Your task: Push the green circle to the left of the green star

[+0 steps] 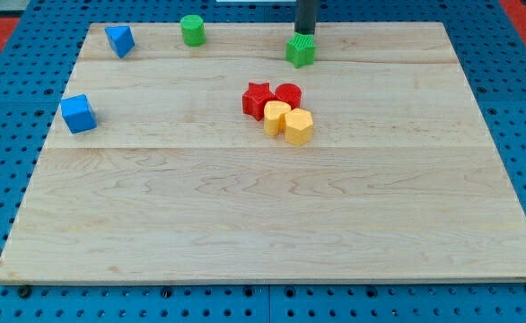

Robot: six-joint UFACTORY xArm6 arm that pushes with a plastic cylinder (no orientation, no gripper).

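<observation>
Wooden board (pixel 245 206) carries green circle (pixel 192 30), green star (pixel 301 51), red, yellow, blue blocks

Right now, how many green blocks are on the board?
2: the green circle near the view's top, left of centre, and the green star to its right, just below my tip. None appears hidden.
</observation>
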